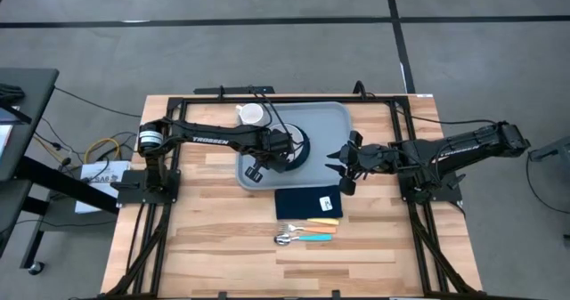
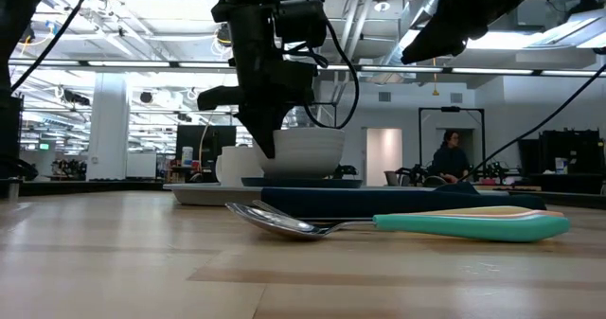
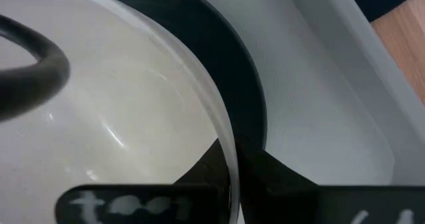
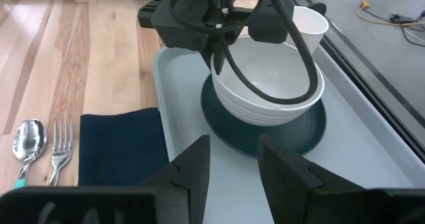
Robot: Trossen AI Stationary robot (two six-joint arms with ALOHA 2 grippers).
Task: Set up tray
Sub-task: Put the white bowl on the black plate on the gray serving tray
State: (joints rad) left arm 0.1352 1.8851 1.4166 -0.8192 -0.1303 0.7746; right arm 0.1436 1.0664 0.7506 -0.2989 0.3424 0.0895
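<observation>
The grey-blue tray (image 1: 331, 122) lies at the table's far middle. On it a round dark teal plate (image 4: 265, 134) carries a white bowl (image 4: 272, 84), and a white cup (image 1: 252, 115) stands at the tray's far left corner. My left gripper (image 1: 283, 149) is above the bowl and shut on its rim. My right gripper (image 1: 341, 168) is open and empty above the tray's right part, its fingers pointing at the plate. A dark navy napkin (image 1: 308, 202) lies on the table near the tray's front. My left gripper holds the bowl's rim (image 3: 228, 159) on the side toward the table's left, one finger (image 3: 199, 174) inside the bowl and one (image 3: 279, 181) outside. The fingers come from above, pointing down. The bowl stands upright with its base on the teal plate (image 2: 303, 180).
A spoon (image 4: 28, 141), a fork (image 4: 60, 151) and other cutlery with coloured handles (image 1: 312, 231) lie on the wood in front of the napkin. Dark frame rails (image 1: 401, 131) run along the table's sides and back. A person (image 2: 450, 158) sits far back in the room.
</observation>
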